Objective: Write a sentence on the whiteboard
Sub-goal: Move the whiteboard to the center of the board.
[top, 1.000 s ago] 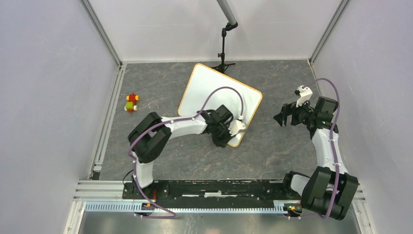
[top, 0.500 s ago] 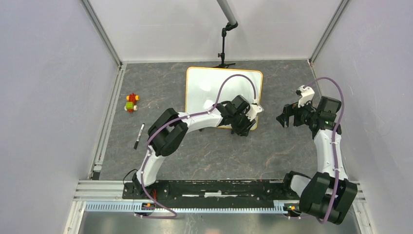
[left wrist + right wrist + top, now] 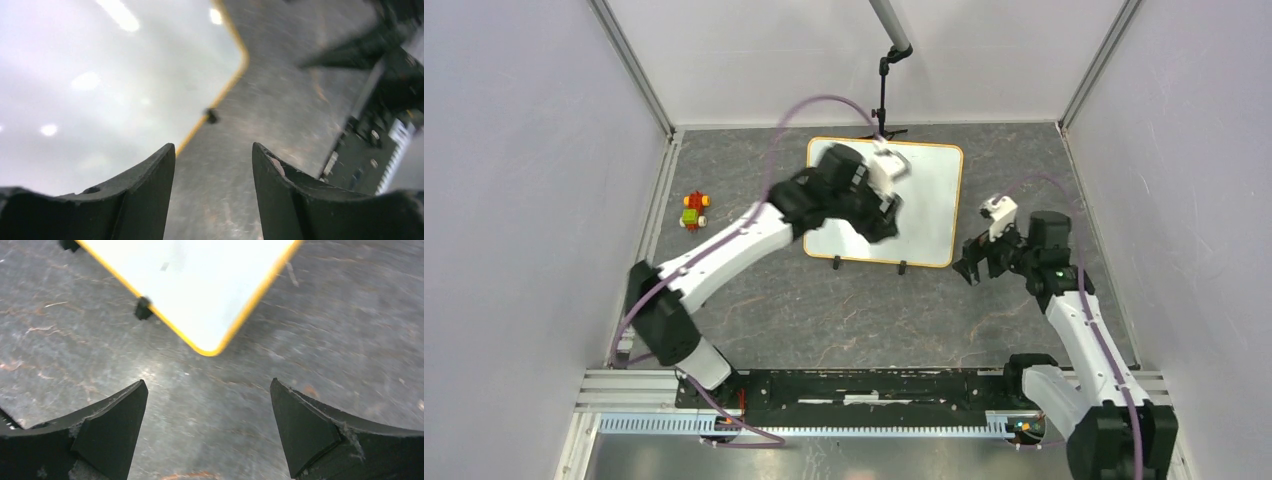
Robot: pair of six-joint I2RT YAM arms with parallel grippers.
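**Top view with both wrist views.** The whiteboard [image 3: 929, 205] is lying flat on the bench [image 3: 844, 310], squared to the arms as it was half a second ago. Its two black clip feet [image 3: 836, 264] are facing the near edge. The left end effector [image 3: 882, 225] was at the board's near right corner half a second ago. It is now hovering above the middle of the board, with its fingers spread and gripping nothing. The right end effector [image 3: 972, 268] is likewise released and empty. It is now sitting closer to the board's near right corner than before, just beside it and not touching. A small toy of red, yellow and green blocks [image 3: 692, 211] is resting well apart on the left.
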